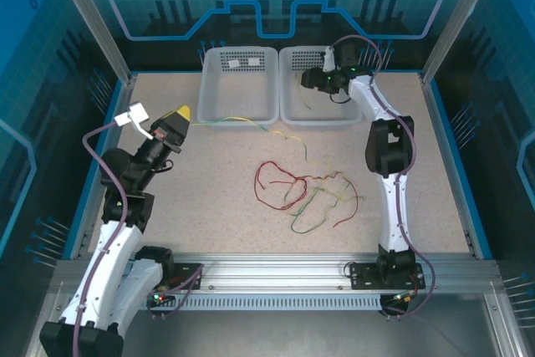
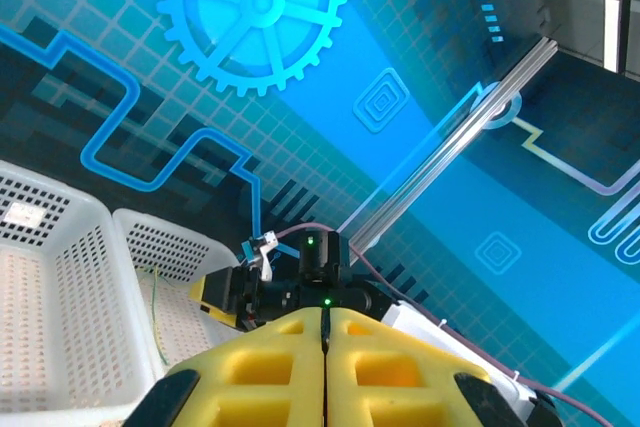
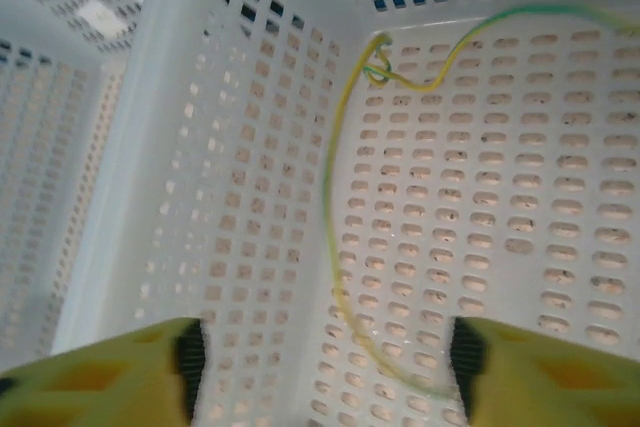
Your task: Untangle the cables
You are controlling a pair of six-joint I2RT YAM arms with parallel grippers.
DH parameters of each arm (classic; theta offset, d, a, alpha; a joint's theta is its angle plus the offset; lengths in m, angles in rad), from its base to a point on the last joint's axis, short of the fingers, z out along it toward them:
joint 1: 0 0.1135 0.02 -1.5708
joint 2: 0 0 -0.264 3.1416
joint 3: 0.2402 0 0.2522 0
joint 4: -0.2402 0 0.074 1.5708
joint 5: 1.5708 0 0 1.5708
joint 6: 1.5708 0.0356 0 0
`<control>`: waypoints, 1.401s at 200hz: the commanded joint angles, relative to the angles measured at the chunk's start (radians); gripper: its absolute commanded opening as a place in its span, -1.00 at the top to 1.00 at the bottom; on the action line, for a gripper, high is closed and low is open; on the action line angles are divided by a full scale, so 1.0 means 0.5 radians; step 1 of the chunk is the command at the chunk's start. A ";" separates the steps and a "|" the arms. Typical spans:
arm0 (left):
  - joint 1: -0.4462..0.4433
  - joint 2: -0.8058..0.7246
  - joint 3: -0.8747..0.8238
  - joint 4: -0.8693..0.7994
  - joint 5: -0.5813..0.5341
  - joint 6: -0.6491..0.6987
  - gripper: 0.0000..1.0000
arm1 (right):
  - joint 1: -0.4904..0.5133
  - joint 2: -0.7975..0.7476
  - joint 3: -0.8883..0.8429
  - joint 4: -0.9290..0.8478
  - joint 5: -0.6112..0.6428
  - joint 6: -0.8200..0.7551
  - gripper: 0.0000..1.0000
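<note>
While cables litter the speckled, blue-walled table, left fingers clench; right fingers gape.

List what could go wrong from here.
The open right gripper hangs over the yellow-green cable in the right basket; lifting away could snag it and drag it out.
Pulling one strand of the red, yellow and green tangle on the table could tighten its crossings.

No words, numbers or brand names can be read. A small white label is seen on the back wall of the left white perforated plastic basket, its dark marks too small to be made out. A pale blue gear emblem is printed on the blue backdrop panel
</note>
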 commanded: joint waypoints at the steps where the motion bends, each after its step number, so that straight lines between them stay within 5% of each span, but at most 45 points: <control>1: -0.002 0.043 -0.031 0.126 0.051 -0.036 1.00 | -0.005 -0.330 -0.088 -0.065 0.086 -0.068 -0.63; 44: -0.006 0.184 -0.100 0.259 0.047 -0.057 1.00 | 0.011 -1.053 -0.696 0.149 -0.003 -0.181 -0.64; 93: -0.027 0.371 -0.100 0.394 0.112 -0.070 1.00 | 0.052 -2.050 -1.854 1.051 -0.702 -0.517 -0.91; 104: -0.034 0.411 -0.106 0.454 0.137 -0.093 1.00 | 0.137 -2.142 -1.982 1.011 -0.810 -0.728 -0.94; 130: -0.042 0.484 -0.100 0.534 0.200 -0.120 1.00 | 0.511 -2.224 -2.076 0.675 -0.626 -1.242 -0.94; 176: -0.081 0.549 -0.082 0.565 0.256 -0.138 1.00 | 0.710 -2.209 -2.296 1.022 -0.436 -1.281 -0.88; 193: -0.100 0.547 -0.082 0.562 0.256 -0.129 1.00 | 0.723 -2.139 -2.254 1.001 -0.421 -1.314 -0.38; 205: -0.110 0.549 -0.082 0.545 0.250 -0.120 1.00 | 0.725 -2.095 -2.235 1.015 -0.439 -1.312 0.23; 215: -0.113 0.547 -0.088 0.526 0.242 -0.107 1.00 | 0.723 -2.074 -2.214 1.019 -0.465 -1.294 1.00; 252: -0.142 0.576 -0.131 0.489 0.200 -0.051 1.00 | 0.684 -2.083 -2.234 1.274 -0.483 -0.970 1.00; 280: -0.332 0.639 -0.033 0.132 0.089 0.251 1.00 | 0.630 -2.127 -2.268 1.567 -0.389 -0.576 1.00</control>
